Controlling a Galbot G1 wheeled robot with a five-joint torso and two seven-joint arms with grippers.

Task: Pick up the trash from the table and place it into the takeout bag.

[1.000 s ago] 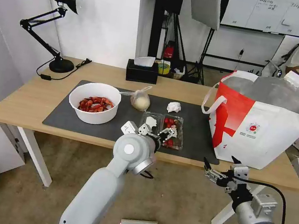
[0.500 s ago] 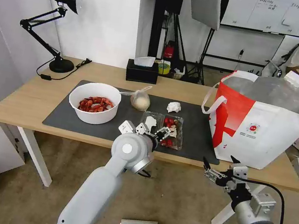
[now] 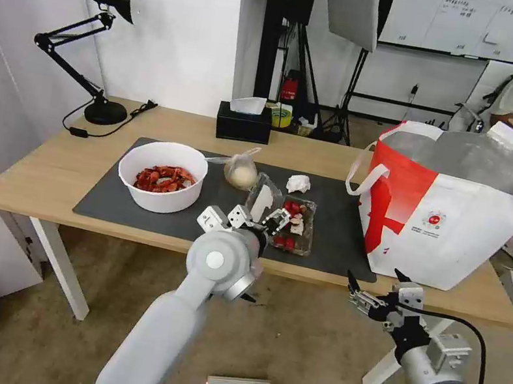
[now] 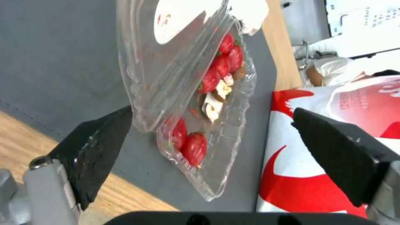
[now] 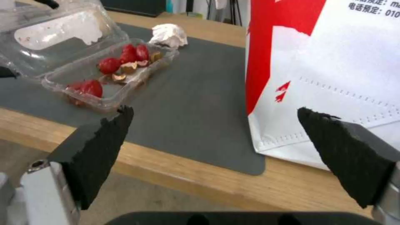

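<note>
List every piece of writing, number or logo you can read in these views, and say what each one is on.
"电话预定: 01", cut off at the picture's edge: black print on the takeout bag's white panel, right wrist view.
Round red logo with small lines beneath, on the same bag: too small to read.
White lettering on a red patch of the bag, left wrist view: too blurred to read.
Whiteboard notes behind: too small to read.
Clamshell tray's white lid label: no readable print.
</note>
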